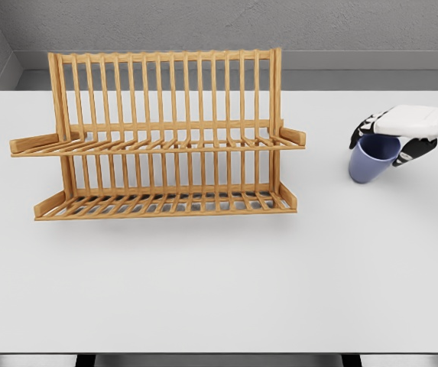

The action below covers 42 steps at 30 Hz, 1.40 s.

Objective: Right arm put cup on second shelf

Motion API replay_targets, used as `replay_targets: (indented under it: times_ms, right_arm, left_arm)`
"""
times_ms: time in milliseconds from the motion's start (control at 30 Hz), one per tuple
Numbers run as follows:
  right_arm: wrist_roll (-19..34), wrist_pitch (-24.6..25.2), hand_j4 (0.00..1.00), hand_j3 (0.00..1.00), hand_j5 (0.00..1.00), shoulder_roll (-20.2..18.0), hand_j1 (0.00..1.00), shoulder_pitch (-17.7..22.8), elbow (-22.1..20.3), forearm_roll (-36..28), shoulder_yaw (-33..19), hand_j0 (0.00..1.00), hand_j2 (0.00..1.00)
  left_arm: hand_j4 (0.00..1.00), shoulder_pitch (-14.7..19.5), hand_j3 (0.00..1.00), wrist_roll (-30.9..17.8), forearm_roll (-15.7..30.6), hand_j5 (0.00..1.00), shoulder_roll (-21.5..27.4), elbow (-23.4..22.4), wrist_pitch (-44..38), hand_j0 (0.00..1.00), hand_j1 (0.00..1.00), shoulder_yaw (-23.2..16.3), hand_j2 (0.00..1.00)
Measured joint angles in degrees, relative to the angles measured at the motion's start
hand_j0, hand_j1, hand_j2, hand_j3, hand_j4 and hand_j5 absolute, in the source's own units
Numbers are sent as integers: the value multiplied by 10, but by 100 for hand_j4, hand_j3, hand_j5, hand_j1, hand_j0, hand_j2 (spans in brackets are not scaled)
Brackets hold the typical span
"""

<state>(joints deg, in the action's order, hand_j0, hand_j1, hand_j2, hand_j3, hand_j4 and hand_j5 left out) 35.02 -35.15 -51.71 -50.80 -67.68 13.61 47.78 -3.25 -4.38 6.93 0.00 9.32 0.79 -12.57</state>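
A blue cup (371, 159) is at the right of the white table (219, 283), tilted slightly. My right hand (390, 136) comes in from the right edge and sits over the cup's rim. Its dark fingers (362, 130) curl down the cup's far-left side and the thumb presses the right side, so the hand is shut on the cup. The wooden two-tier rack (161, 138) stands at the centre left. Its upper shelf (157, 145) and lower shelf (165, 205) hold nothing. The cup is a short way right of the upper shelf's right end. My left arm is out of view.
A grey wall runs behind the table. The rack's tall slatted back (165, 84) rises above the upper shelf. The table's front edge (219, 353) lies near the bottom of the view.
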Motion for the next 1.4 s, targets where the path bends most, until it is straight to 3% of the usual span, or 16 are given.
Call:
replay_targets:
  times_ms: [233, 733, 900, 1133, 1400]
  right_arm:
    - [0, 0, 64, 64, 64, 2, 64, -20, -16, -3, -5, 64, 64]
    - [0, 0, 61, 61, 61, 1, 61, -20, -58, -3, -80, 61, 61]
    - [0, 0, 61, 61, 61, 3, 61, -37, -64, -1, -100, 61, 61]
    - [0, -1, 61, 61, 61, 4, 61, -46, -120, 0, -109, 61, 61]
    - [0, -1, 61, 61, 61, 5, 61, -45, -221, 0, -110, 61, 61]
  left_arm:
    - [100, 0, 100, 0, 0, 100, 0, 0, 0, 100, 100, 0, 100]
    - [100, 0, 100, 0, 0, 100, 0, 0, 0, 100, 100, 0, 100]
    - [100, 0, 100, 0, 0, 100, 0, 0, 0, 100, 100, 0, 100]
    - [100, 0, 100, 0, 0, 100, 0, 0, 0, 100, 100, 0, 100]
    - [100, 0, 100, 0, 0, 100, 0, 0, 0, 100, 100, 0, 100]
